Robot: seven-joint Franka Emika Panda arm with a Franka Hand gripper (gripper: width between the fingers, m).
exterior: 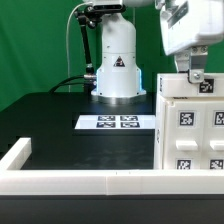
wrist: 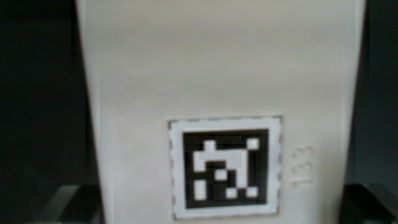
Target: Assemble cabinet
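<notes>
The cabinet (exterior: 190,128) is a large white box with several square black-and-white tags. It stands at the exterior view's right, behind the front wall. My gripper (exterior: 197,74) comes down from above onto its top edge, beside a small tag there. In the wrist view the cabinet's white top panel (wrist: 214,80) with one tag fills the picture. My dark fingertips (wrist: 64,206) sit against its two long edges, one on each side, spread wide. The gripper (wrist: 214,208) is closed on this panel. The cabinet's inside is hidden.
The marker board (exterior: 118,122) lies flat on the black table in front of the robot's white base (exterior: 116,65). A long low white border wall (exterior: 80,181) runs along the front and turns back at the exterior view's left (exterior: 14,156).
</notes>
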